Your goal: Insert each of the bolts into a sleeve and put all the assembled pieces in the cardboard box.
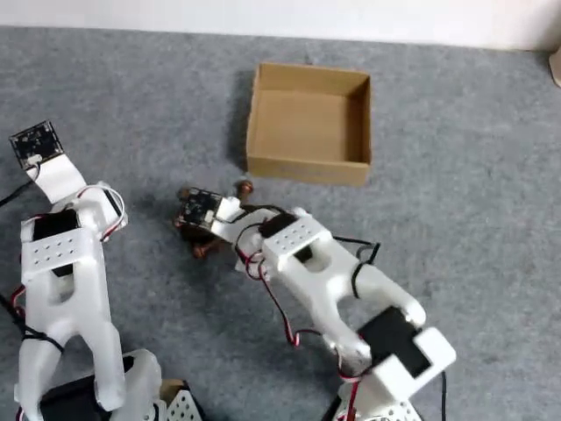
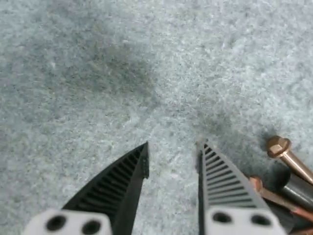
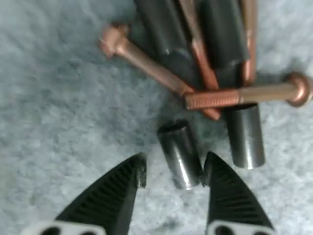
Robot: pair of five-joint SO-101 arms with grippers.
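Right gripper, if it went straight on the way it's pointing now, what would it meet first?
Probably the short dark sleeve lying between the right gripper's open fingers; how high the gripper is above it is unclear. The copper bolts lie beyond.

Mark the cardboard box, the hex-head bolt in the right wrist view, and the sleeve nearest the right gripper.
cardboard box [image 1: 307, 169]: high view, front outer wall.
hex-head bolt [image 3: 149, 63]: right wrist view, mid shank.
sleeve [image 3: 180, 154]: right wrist view, middle of its side.
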